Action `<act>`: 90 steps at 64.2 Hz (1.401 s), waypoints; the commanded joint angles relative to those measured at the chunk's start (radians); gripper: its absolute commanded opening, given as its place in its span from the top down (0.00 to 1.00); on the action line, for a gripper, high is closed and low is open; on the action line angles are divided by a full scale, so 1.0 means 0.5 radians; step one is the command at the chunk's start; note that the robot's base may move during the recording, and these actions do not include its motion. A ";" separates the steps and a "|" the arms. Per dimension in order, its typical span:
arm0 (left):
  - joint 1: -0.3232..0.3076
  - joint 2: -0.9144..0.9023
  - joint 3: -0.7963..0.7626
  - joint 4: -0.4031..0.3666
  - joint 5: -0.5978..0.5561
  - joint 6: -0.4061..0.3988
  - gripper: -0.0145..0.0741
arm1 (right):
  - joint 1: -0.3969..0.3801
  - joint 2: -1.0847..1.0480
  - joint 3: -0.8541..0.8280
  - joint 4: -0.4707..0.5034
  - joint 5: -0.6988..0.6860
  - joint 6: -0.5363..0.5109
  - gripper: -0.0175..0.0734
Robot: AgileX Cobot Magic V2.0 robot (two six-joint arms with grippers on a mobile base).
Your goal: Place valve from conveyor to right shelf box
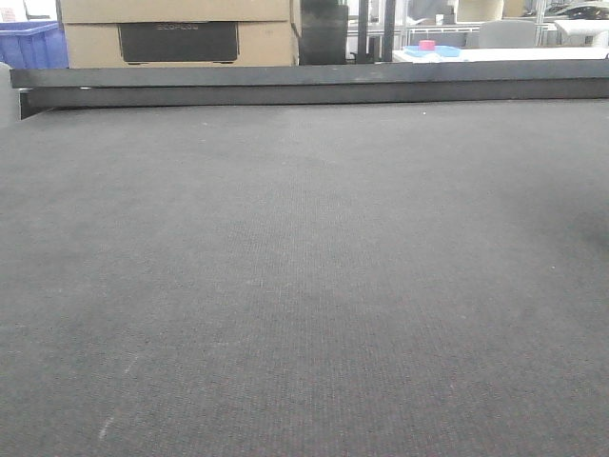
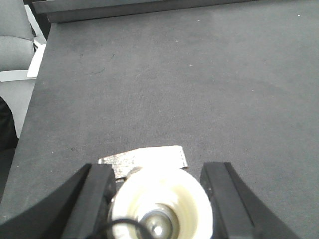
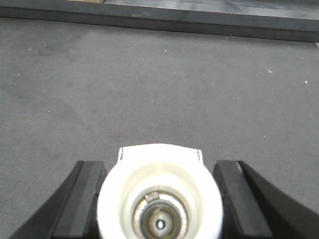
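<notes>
Belt of the conveyor (image 1: 304,286) fills the front view, dark grey and woven, with its dark edge rail (image 1: 314,84) running across the far side. Beyond the rail stand cardboard boxes (image 1: 171,29) and a blue bin (image 1: 29,46). The left claw (image 2: 159,199) hangs over the belt near one side edge, its black fingers (image 2: 94,199) set wide apart and gripping nothing. A white round cup (image 2: 164,184) sits between them, seemingly part of the claw's own body, though the close blur leaves that uncertain. The right claw (image 3: 159,199) hangs over the belt facing the rail, fingers (image 3: 82,199) likewise wide, with a similar white cup (image 3: 159,174) between them. I cannot make out the valve for certain in the three views, so I cannot tell where it lies.
</notes>
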 commanded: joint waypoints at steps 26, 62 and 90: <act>-0.002 -0.024 -0.007 -0.015 -0.105 -0.011 0.96 | 0.002 -0.024 -0.028 -0.034 -0.152 0.001 0.99; -0.002 -0.038 -0.007 -0.015 -0.105 -0.011 0.96 | 0.002 -0.024 -0.028 -0.034 -0.160 0.001 0.99; -0.002 -0.038 -0.007 -0.015 -0.105 -0.011 0.96 | 0.002 -0.024 -0.028 -0.034 -0.160 0.001 0.99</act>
